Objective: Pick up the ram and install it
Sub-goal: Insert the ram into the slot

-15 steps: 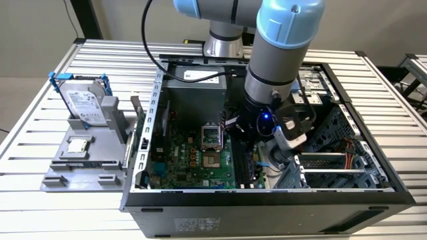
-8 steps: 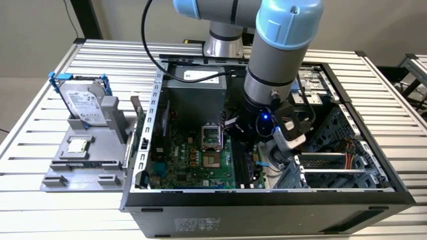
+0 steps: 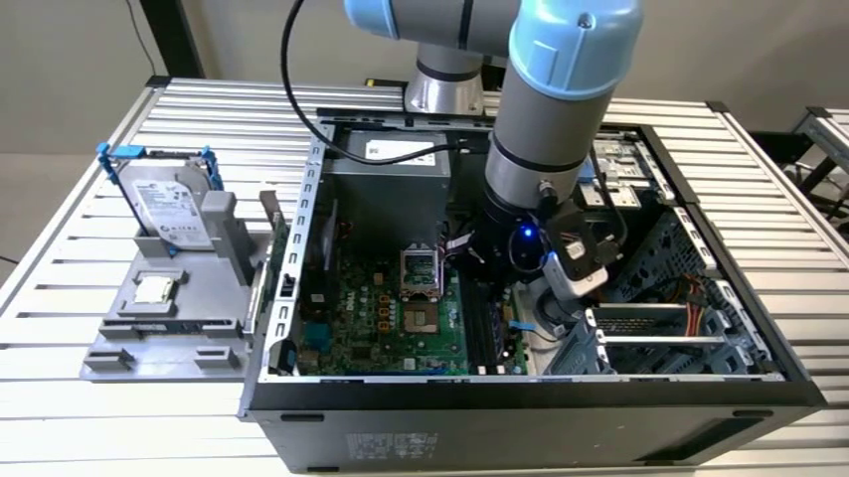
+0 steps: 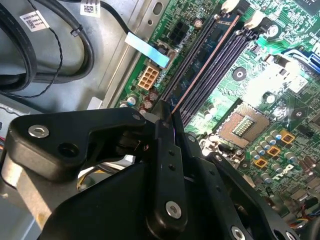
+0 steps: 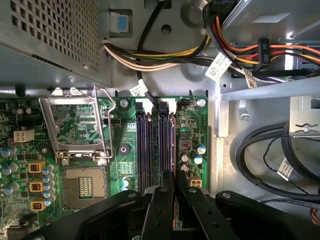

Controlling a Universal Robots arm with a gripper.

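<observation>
Now the gripper, pinching the ram, lowers it edge-on into a motherboard slot; seating is apparently unfinished.

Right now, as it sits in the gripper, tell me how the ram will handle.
The ram, a thin board seen edge-on in the gripper, probably stays stiff along its length but could crack if pressed askew. It looks light. The narrow pinch near one end may let it pivot.

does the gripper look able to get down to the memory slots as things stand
Probably yes: the gripper is already inside the open computer case, right over the memory slots, with a thin ram edge standing in them; no cable crosses between.
</observation>
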